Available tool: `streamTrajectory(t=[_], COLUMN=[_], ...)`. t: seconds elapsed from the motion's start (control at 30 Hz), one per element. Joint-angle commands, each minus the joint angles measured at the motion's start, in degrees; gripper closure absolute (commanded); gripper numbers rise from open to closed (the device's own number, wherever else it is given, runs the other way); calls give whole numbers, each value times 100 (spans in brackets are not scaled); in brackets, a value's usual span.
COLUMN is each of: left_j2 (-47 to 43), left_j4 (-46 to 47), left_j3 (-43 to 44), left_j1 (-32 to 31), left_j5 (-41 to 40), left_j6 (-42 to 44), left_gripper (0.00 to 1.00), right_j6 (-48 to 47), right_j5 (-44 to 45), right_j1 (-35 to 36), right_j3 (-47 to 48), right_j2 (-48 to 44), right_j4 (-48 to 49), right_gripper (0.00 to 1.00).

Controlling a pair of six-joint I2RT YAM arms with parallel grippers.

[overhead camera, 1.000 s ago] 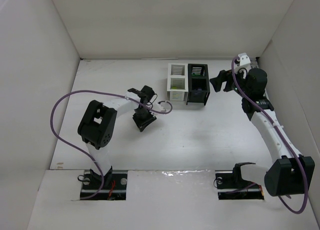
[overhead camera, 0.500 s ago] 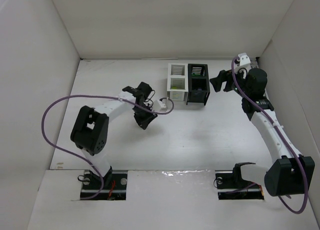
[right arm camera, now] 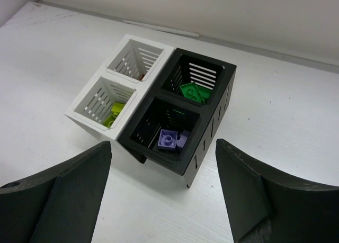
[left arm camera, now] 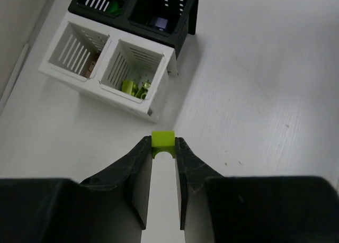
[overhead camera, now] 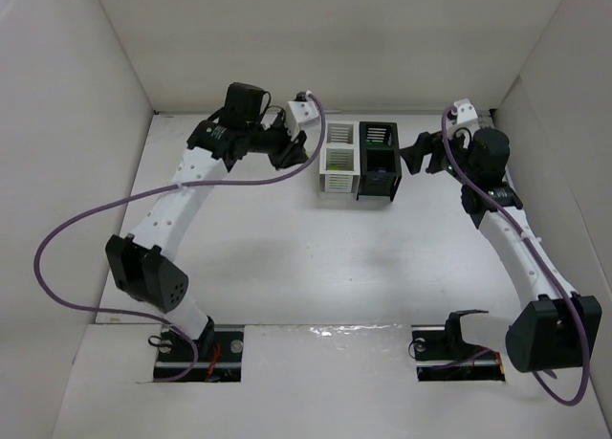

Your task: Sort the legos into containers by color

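The table (overhead camera: 316, 257) lies bare in front of the containers (overhead camera: 337, 183); the enclosure walls (overhead camera: 67, 123) hem both sides.

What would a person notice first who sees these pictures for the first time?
First, the yellow-green lego pinched in the shut left gripper, held above the table just short of the white bin that already holds yellow-green bricks. Next, the block of four bins at the far middle of the table, with a lavender brick and a green brick in its two black bins. The right gripper stands open beside that block.
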Motion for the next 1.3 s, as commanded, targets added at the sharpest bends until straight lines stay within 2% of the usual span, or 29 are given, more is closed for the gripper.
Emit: streamTrajectory(t=[0.0,0.23,0.3,0.4,0.53,0.7,0.8,1.0,1.27], left_j2=[654,1700,2146,2448,2588,2913,3080,3195,3459], left_j4=[467,801,566,467,836,731,731,1169,1223], left_j3=[389,1189,1724,2068,2069,2315,2315,2139,2289], left_j1=[-58,-111,-225,-225,-225,-339,-471,-524,-524], left_j5=[329,260,189,180,242,171,-100,-179,-497], left_j6=[-519,-844,-844,-993,-1196,-1257,-1257,-1319,-1442], left_gripper=[90,89,89,89,89,89,83,81,80], right_j6=[81,204,204,204,204,204,204,204,204], right_j5=[112,243,244,244,297,297,297,297,244], right_j1=[36,36,36,-16,-69,-69,-69,-69,-69], right_j3=[373,479,479,532,532,532,532,532,479], right_j2=[103,103,103,103,156,156,156,156,104], right_j4=[157,157,157,157,157,157,157,157,157], right_gripper=[16,12,11,9,6,6,5,4,3])
